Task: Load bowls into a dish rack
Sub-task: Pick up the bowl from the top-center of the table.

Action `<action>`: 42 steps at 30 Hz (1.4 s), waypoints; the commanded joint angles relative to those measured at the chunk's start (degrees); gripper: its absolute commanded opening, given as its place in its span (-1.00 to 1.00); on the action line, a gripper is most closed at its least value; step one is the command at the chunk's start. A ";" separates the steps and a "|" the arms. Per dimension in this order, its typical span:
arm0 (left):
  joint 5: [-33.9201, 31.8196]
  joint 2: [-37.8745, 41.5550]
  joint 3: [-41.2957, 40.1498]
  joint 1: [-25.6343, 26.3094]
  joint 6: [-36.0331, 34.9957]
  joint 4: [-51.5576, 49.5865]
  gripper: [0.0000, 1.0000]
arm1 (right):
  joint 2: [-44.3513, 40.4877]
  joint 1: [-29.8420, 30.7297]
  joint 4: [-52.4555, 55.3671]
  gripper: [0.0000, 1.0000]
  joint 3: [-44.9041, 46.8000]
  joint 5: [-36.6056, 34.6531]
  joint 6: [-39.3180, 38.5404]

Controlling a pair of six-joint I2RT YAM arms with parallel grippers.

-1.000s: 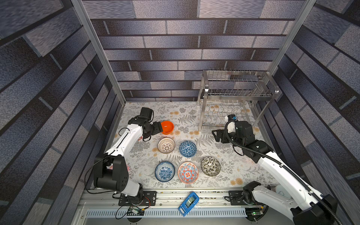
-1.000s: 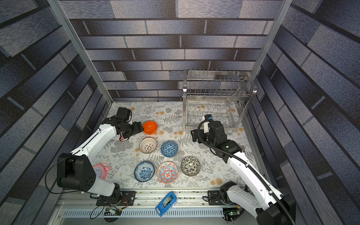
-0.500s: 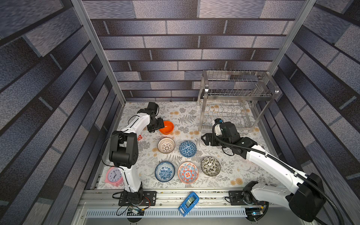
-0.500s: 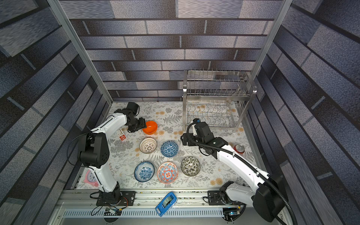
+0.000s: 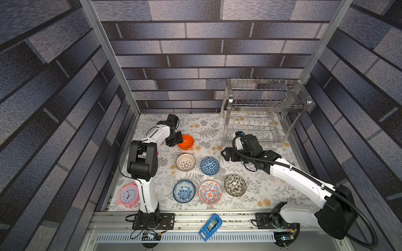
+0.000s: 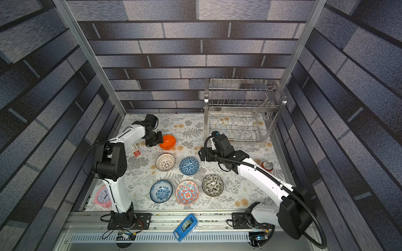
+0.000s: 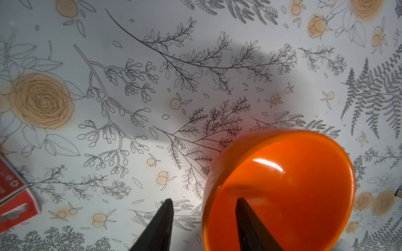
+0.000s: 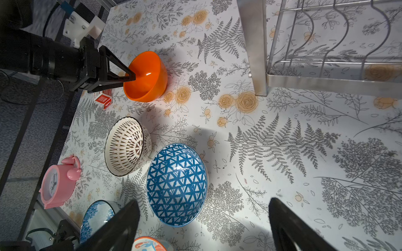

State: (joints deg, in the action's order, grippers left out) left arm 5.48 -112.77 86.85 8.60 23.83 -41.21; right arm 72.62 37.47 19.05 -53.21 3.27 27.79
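**The left gripper (image 7: 203, 199) is straddling the rim of the orange bowl (image 7: 293, 184)**

One finger is sitting inside the wall and one outside, with the jaws partly apart and not pinching yet. The bowl is down on the left arm's side, well apart from the dish rack (image 5: 261, 104). The right gripper (image 8: 203, 201) is hanging wide open near the blue triangle bowl (image 8: 176, 184).

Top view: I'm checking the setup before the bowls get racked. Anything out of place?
Four non-dishes stand out: a pink alarm clock by the left arm's base, a small red box beside that arm, a red drink can near the right arm, and a blue plastic device on the metal front rail.
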 commanded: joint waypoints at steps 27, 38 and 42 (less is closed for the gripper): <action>-1.36 -1.75 2.80 0.58 -0.29 -1.15 -0.62 | 2.26 1.89 -0.68 0.85 -2.07 0.51 1.76; -0.38 -1.75 3.33 0.64 -0.20 -2.18 -1.00 | 2.34 2.08 -0.28 0.85 -2.16 0.13 1.99; 0.29 -0.51 3.33 0.83 -0.30 -3.07 -1.00 | 2.27 2.01 -0.15 0.84 -2.33 0.10 1.89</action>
State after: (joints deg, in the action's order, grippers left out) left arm 4.71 -114.21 88.36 9.04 24.03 -41.87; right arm 74.56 39.13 19.05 -53.95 3.55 29.17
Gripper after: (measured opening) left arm 0.093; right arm 0.923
